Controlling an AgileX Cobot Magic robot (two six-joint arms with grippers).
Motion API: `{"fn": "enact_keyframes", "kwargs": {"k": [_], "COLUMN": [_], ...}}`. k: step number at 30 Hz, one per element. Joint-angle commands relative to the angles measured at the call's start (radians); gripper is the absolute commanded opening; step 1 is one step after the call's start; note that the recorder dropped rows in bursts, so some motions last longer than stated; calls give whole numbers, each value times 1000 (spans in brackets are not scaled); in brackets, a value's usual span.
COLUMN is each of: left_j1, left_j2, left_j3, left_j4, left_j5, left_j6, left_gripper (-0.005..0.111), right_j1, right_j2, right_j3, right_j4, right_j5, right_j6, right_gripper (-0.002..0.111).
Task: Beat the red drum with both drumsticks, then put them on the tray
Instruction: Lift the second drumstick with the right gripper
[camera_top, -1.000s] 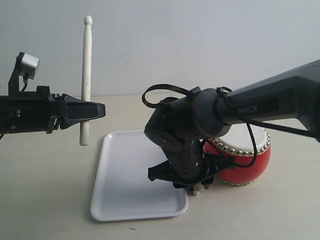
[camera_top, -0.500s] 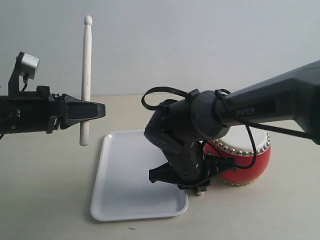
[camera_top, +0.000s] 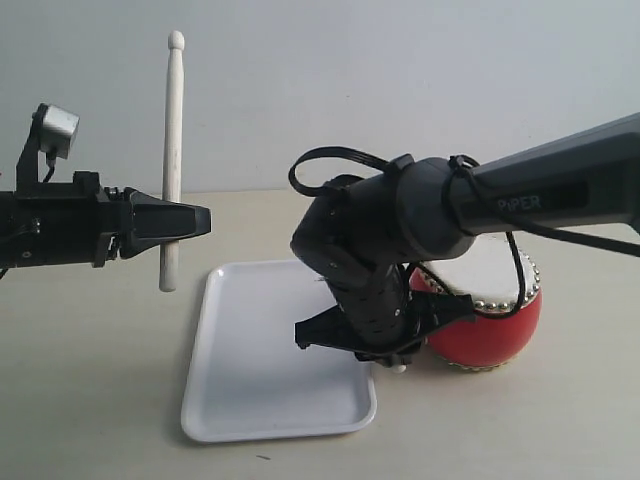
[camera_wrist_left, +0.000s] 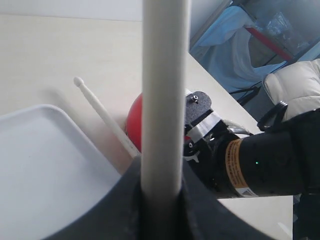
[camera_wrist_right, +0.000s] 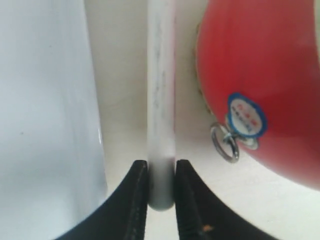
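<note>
Red drum (camera_top: 495, 335) is sitting on the right part of the pale tabletop (camera_top: 90, 400), its cream skin ringed with brass studs (camera_top: 527, 290) facing up. A blue-edged sticker (camera_wrist_right: 245, 116) and a small metal ring (camera_wrist_right: 226, 143) are showing on its glossy side in the right wrist view. The white tray (camera_top: 250, 400) is lying flat to the left of the drum, near but apart from it, with nothing resting inside.

The left gripper (camera_top: 190, 221) is reaching in from the far left, well above the table, and is clamping the first drumstick (camera_top: 173, 150) near its lower end. That stick is standing upright with its bead tip pointing up, hanging over the table just left of the tray.

The right gripper (camera_wrist_right: 161, 167) is bending steeply down into the gap between the tray and the drum. Its two black fingers (camera_wrist_right: 139, 200) are pressing on either side of the second drumstick (camera_wrist_left: 102, 117), grasping it close to its butt end. This stick is running low along the strip of table between the tray's right rim and the drum's red wall, its bead tip pointing toward the far side. Whether it is resting on the table or is raised slightly off it cannot be told.
</note>
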Motion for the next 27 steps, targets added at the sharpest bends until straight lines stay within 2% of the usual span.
{"fn": "enact_keyframes", "kwargs": {"k": [1,10,21,27], "left_j1": [4,4,4,4], "left_j2": [-8,-8,-8,-8], "left_j3": [-7,-7,-7,-7], "left_j4": [-14,-14,-14,-14], "left_j5": [16,13,13,13], "left_j6": [-3,-3,-3,-3], "left_gripper": [0,0,0,0], "right_j1": [2,4,14,14], "right_j2": [-33,-67,-214,-223], "right_j3": [2,21,224,306], "right_j4": [20,88,100,208], "right_j5": [4,-18,-90,-155], "right_j6": [-86,-183,-176,-258], "right_gripper": [0,0,0,0]}}
